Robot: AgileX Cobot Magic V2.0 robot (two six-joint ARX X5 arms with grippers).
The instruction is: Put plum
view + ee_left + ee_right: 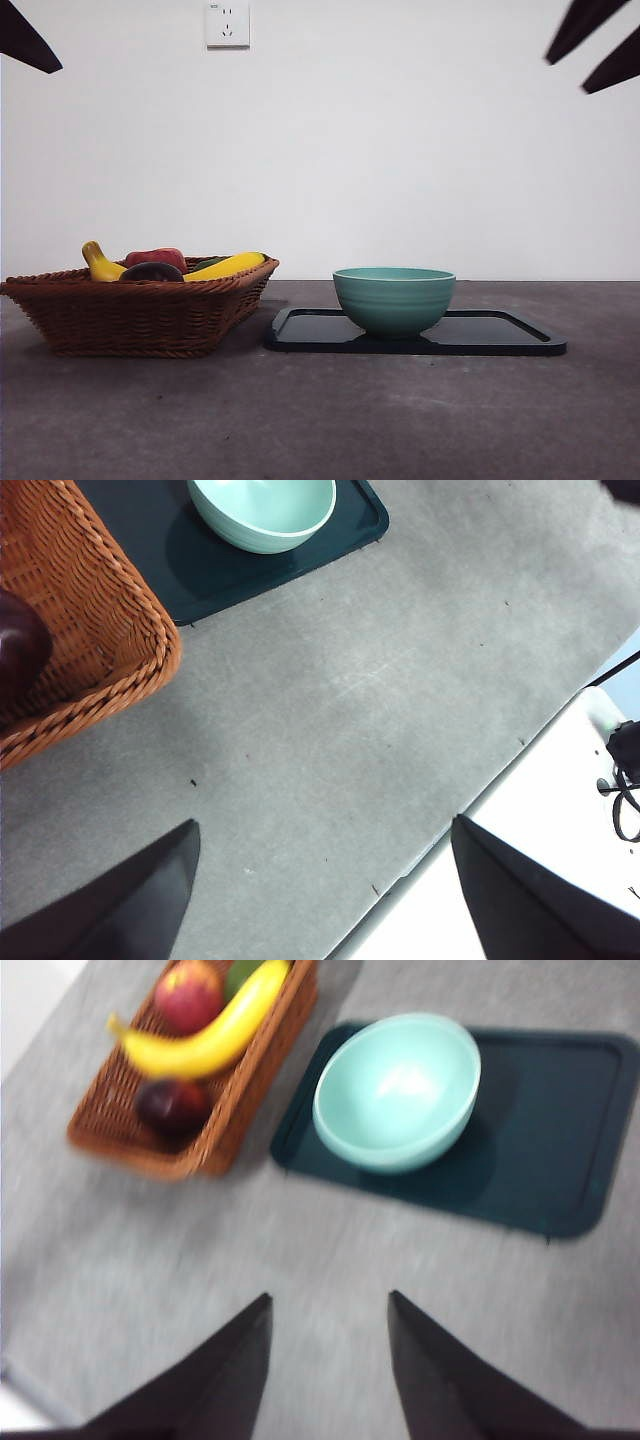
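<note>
No text, label, brand, number or sign can be read in any of the three views. The white wall socket (227, 24) above the table carries a tiny grey mark at its top left corner (too small to make out as letters). The wicker basket (140, 315), the teal bowl (393, 299), the dark tray (500, 335) and the fruit show plain surfaces with no printing.
</note>
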